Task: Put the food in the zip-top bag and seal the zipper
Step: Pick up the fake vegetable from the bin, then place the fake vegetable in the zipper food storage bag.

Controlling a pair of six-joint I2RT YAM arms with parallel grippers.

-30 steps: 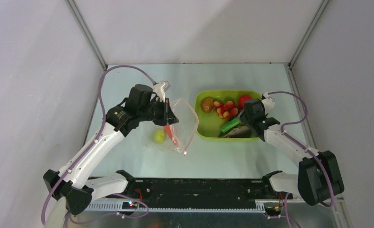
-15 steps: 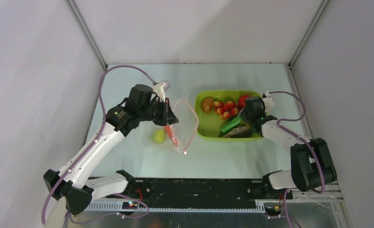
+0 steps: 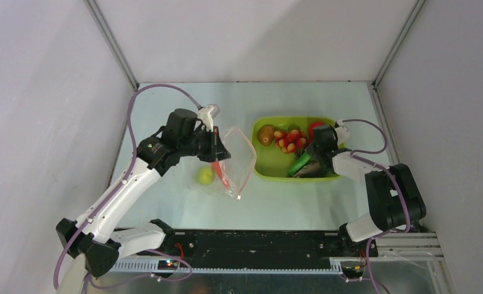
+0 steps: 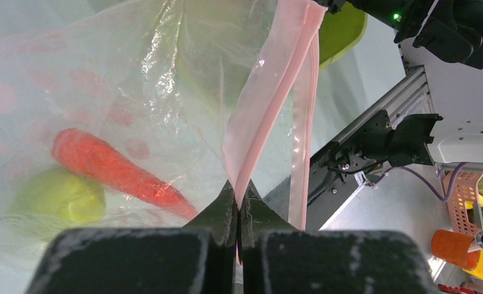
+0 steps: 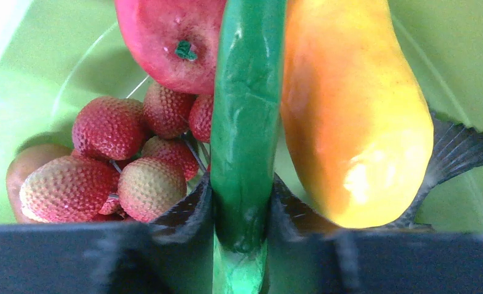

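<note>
Left gripper [image 4: 237, 211] pinched tight on the pink zipper [image 4: 270, 92], strip running up and away from the tips. Behind it, clear crinkly bag [image 4: 135, 67] with a long orange-red piece [image 4: 113, 168] right next to a green lime [image 4: 58, 199]. Corner of a lime-green tub [image 4: 340, 30] up top.

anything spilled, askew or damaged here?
Nothing stands out. The left gripper pinches the clear plastic zip-top bag by its pinkish-red zipper strip, mouth open; the right gripper clamps the long green pod in the lime-green plastic tub. No food lies loose on the table.
</note>
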